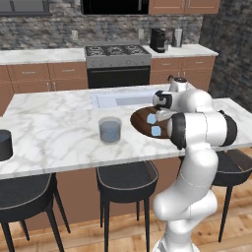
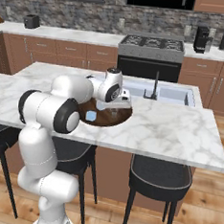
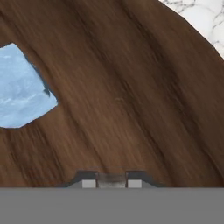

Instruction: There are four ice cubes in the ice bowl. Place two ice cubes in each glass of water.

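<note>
**Ice cubes in the brown bowl, our gripper down among them**

Ice cubes sit in the ice bowl (image 1: pixel 140 123), a wide, shallow, dark-brown wooden dish on the white marble island counter (image 1: pixel 59 142). From our left base camera we see two pale blue cubes: one (image 1: pixel 151 119) near the middle of the bowl and another (image 1: pixel 156 131) closer to the near rim. From the right base camera one cube (image 2: pixel 91 115) lies on the bowl floor, beside our arm. Our hand camera looks closely at the bowl's wood grain, with a single large blue cube (image 3: pixel 22 87) at the left of its picture and a sliver of marble at the top right corner.

Our gripper (image 2: pixel 115 110) reaches down into the bowl, and its two dark tips (image 3: pixel 111 181) stand close together at the bottom of the hand camera's picture. The jaws are clenched; no cube is caught between them.

To the left of the bowl, well apart from it, stands the see-through grey glass (image 1: pixel 110 129) holding bluish water. Far to the left, at the counter's edge of the picture, is the dark glass (image 1: pixel 5 144). Behind the bowl lies a sink (image 2: pixel 170 94) with a dark faucet (image 2: pixel 154 87). Black stools (image 1: pixel 127 181) stand under the counter's near side, and a stove (image 1: pixel 117 54) sits against the back wall.
</note>
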You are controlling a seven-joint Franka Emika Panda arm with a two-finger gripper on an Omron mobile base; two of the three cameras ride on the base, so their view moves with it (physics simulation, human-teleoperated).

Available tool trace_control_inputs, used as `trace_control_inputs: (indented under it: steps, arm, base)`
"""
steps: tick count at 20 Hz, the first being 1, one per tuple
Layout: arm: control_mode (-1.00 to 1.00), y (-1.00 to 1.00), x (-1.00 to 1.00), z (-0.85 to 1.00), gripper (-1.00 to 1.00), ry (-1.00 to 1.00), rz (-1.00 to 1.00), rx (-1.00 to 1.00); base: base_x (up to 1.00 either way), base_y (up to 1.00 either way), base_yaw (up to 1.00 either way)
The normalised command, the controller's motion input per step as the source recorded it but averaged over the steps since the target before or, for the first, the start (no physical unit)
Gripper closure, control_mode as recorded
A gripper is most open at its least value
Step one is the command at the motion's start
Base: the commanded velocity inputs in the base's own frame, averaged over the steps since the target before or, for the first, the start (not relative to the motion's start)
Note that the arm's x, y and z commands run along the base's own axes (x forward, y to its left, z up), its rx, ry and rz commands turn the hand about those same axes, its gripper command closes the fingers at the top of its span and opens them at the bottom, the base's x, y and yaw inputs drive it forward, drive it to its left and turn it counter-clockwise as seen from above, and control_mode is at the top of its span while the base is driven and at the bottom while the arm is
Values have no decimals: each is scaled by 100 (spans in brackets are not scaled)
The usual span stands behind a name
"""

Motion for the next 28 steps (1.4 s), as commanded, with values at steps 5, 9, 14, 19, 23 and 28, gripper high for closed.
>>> trace_control_inputs:
  steps: [5, 9, 14, 19, 23, 28]
  arm:
    - [-100, 0, -6, 0, -100, 0, 0, 0]
    - [-100, 0, 0, -1, -100, 0, 0, -1]
    - [-100, 0, -6, -11, -100, 3, 0, -3]
    - [-100, 0, 0, -6, -100, 0, 0, -3]
    - [-100, 0, -11, -9, 100, 3, 0, -2]
    - [-100, 0, -6, -2, 100, 2, 0, 0]
  base:
    - [0, 0, 0]
    - [0, 0, 0]
    - [0, 0, 0]
    - [0, 0, 0]
    - [0, 0, 0]
    - [0, 0, 0]
